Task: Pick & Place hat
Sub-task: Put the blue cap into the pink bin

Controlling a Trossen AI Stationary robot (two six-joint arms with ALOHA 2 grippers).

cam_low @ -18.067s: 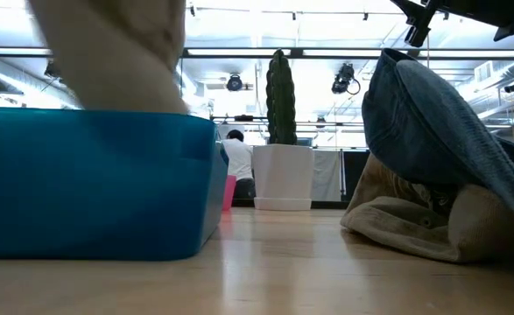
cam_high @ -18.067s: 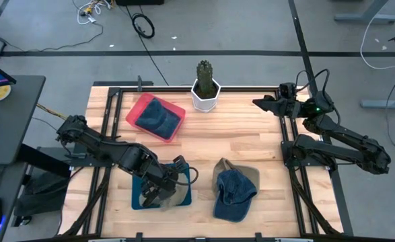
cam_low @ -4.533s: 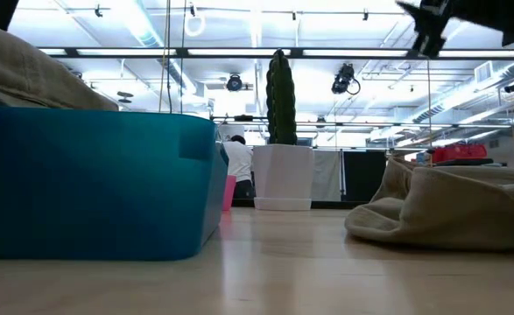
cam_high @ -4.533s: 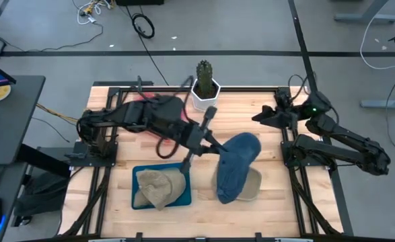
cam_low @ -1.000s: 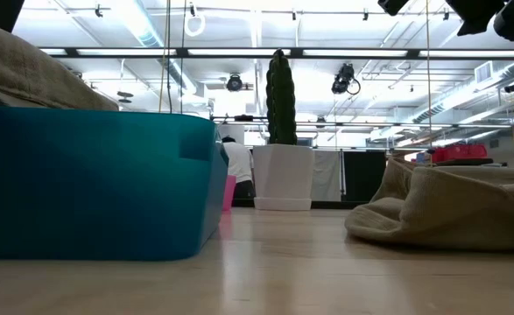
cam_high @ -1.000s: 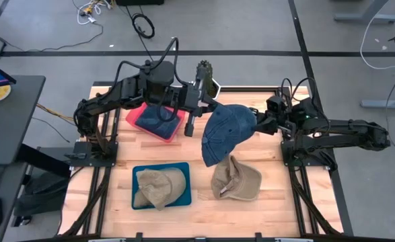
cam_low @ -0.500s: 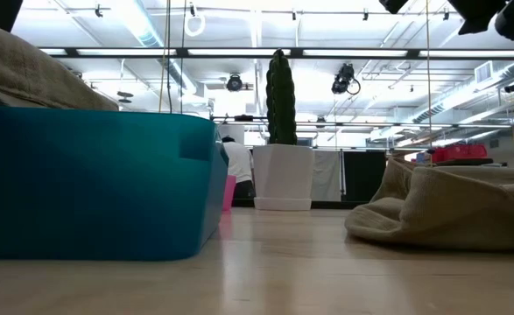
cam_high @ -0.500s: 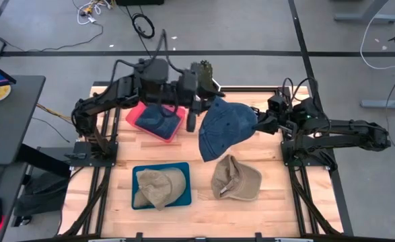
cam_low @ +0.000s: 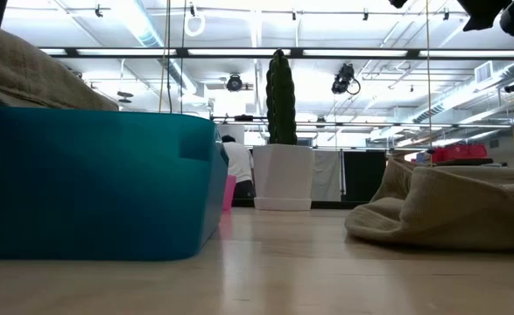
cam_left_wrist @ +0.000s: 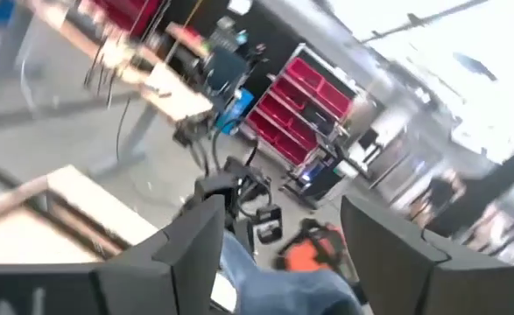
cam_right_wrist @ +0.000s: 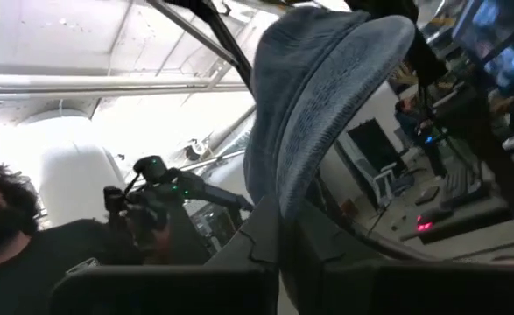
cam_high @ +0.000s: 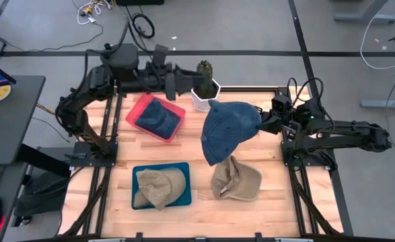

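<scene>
A: Where's the hat right now?

B: The denim cap [cam_high: 228, 130] hangs in the air above the middle of the counter [cam_high: 264, 202], pinched at one edge by the right hand [cam_high: 263, 122]. In the right wrist view the fabric is clamped between that hand's fingers [cam_right_wrist: 265, 236], so it is grasping the cap by a thin fold.

A: And the left hand [cam_high: 182, 85]?

B: Released, fingers spread apart, up at the far side near the potted cactus [cam_high: 205, 86] (nothing sits between them in its wrist view).

A: So what could go wrong?

B: My worry is the grip. One edge carries the whole cap, and most of the cloth droops below it. A quick swing could let it slide out and land on the tan cap [cam_high: 235, 179] lying just below, or across the teal bin [cam_high: 161, 186] that already holds another tan cap.

A: And the red bin [cam_high: 155, 117]?

B: It already holds something denim. A low carry could also drag the cap's hanging part against the cactus.
</scene>
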